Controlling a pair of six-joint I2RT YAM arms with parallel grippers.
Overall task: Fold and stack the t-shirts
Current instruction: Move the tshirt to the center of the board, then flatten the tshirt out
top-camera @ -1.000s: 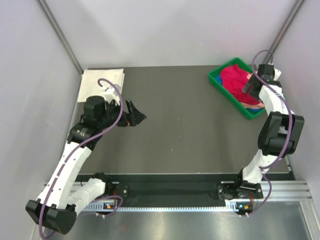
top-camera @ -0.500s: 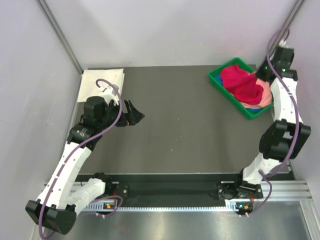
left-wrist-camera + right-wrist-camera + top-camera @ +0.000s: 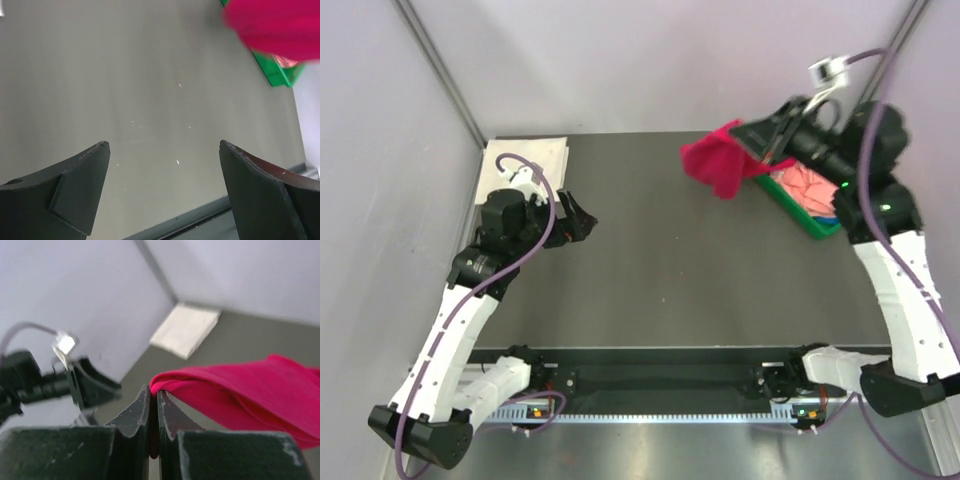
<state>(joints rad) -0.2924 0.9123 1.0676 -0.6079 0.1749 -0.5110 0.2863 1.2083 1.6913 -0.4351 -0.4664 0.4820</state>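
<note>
Pinching crimson-red t-shirt [image 3: 250,385], right claw [image 3: 154,391]: pinch plain wrist-side and from above.

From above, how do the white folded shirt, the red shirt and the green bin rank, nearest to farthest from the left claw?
1. white folded shirt, far-left corner, just behind the left gripper.
2. crimson shirt, hanging from the right gripper, right of centre.
3. green bin, far right.
</note>
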